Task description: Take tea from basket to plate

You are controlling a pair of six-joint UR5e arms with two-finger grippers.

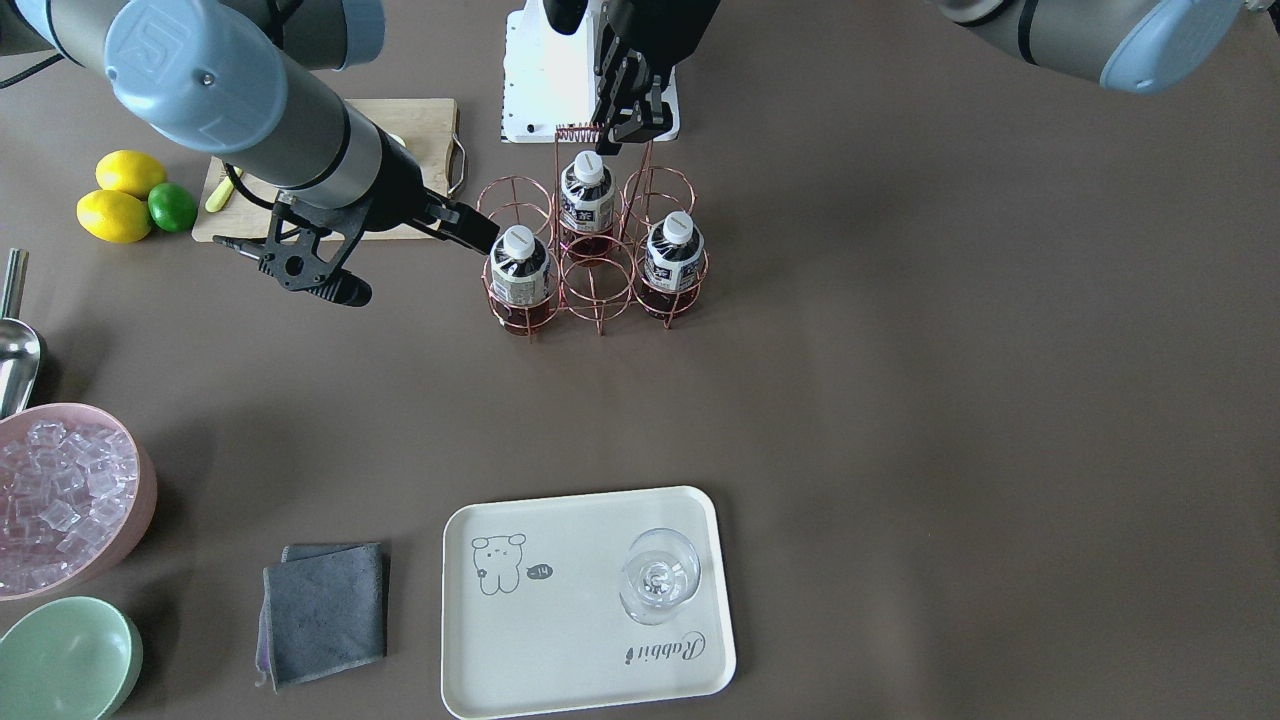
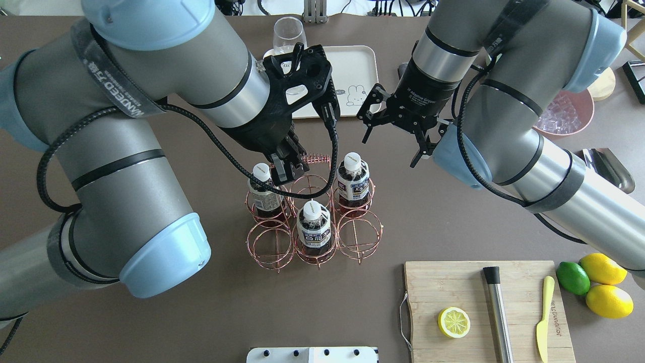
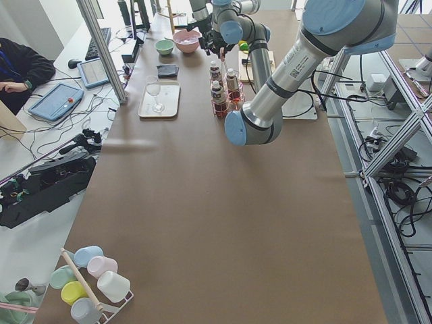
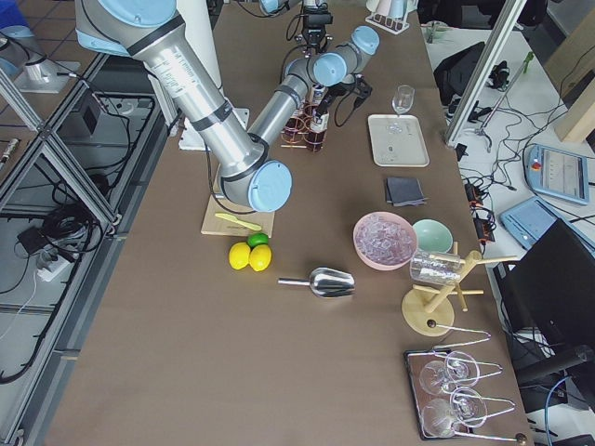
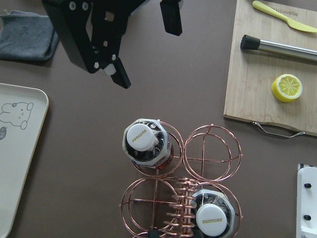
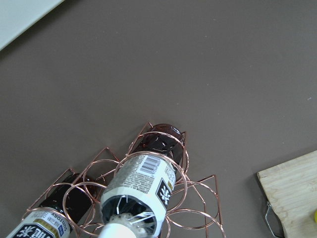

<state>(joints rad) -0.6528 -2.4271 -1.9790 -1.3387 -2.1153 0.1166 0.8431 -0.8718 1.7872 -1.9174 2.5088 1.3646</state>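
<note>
Right gripper (image 1: 425,265) spread beside tea (image 1: 518,265); left gripper (image 1: 628,130) looks clamped on basket (image 1: 596,262) handle. Tea could be snagged on lift, basket tipped.

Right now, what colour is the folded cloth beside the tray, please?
The folded cloth is grey; front-facing view.

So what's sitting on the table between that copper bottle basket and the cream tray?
Nothing: in the front-facing view the brown table between the basket and the tray is bare. The grey cloth lies off to one side.
</note>
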